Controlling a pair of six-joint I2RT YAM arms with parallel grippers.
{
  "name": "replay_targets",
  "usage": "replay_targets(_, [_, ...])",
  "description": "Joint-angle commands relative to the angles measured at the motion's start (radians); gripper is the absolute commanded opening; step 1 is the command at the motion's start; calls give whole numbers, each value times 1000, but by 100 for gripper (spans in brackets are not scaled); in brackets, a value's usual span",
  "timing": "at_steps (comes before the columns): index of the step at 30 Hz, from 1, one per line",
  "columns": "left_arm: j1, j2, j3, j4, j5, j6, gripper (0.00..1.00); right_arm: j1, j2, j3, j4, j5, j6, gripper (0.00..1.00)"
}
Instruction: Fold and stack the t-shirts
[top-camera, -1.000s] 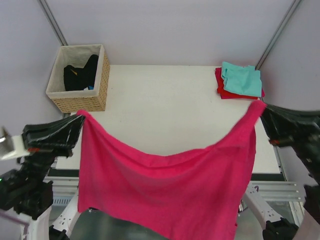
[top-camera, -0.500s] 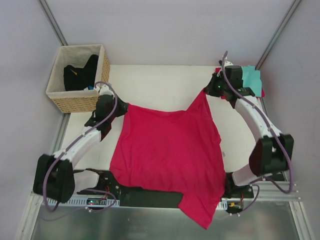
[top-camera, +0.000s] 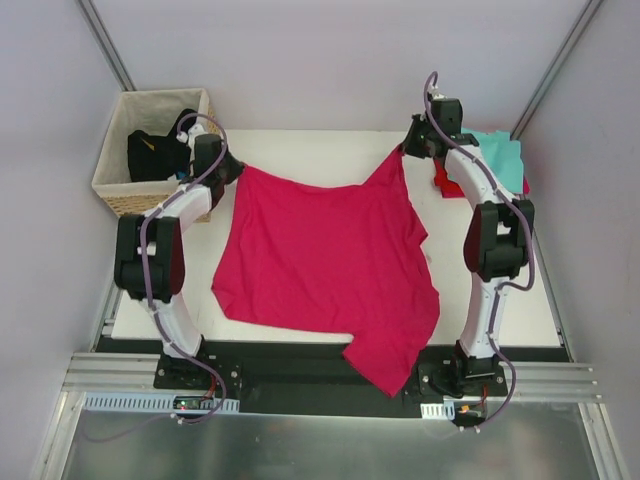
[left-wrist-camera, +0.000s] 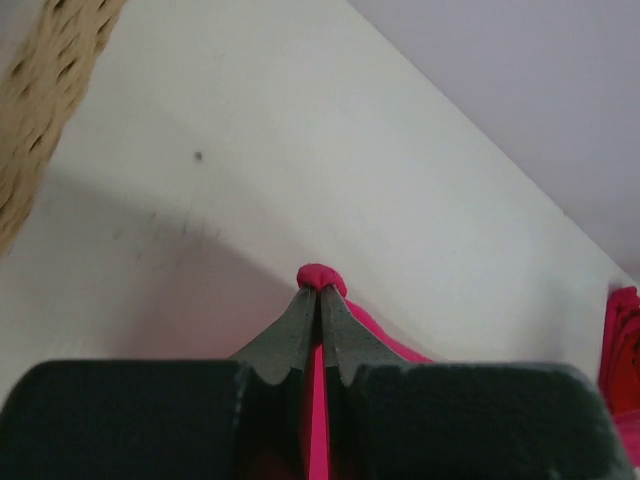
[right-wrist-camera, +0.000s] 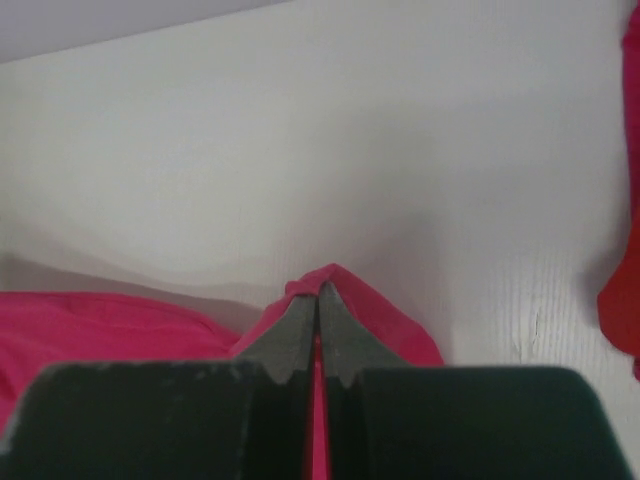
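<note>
Left gripper (top-camera: 233, 170) and right gripper (top-camera: 404, 152) each pinched a corner of the magenta t-shirt (top-camera: 320, 250), spread right of the wicker basket (top-camera: 160, 205). The step wanted both corners lowered together; edge kept taut

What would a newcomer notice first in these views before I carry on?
The big magenta t-shirt lies spread across the table, its near corner spilling over the front edge. Its far corners are pinched in shut jaws: the left end effector holds one beside the wicker basket, and the right end effector holds the other. Next to the right one, a teal t-shirt lies on a red t-shirt in the far right corner.
</note>
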Motion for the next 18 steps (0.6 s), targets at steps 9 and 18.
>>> replay_targets(9, [46,277,293,5,85,-79,18,-19,257,344,42,-31,23,97])
replay_targets(18, [40,-63,155,50,135,-40,99,16,-146,-28,110,7,-27,96])
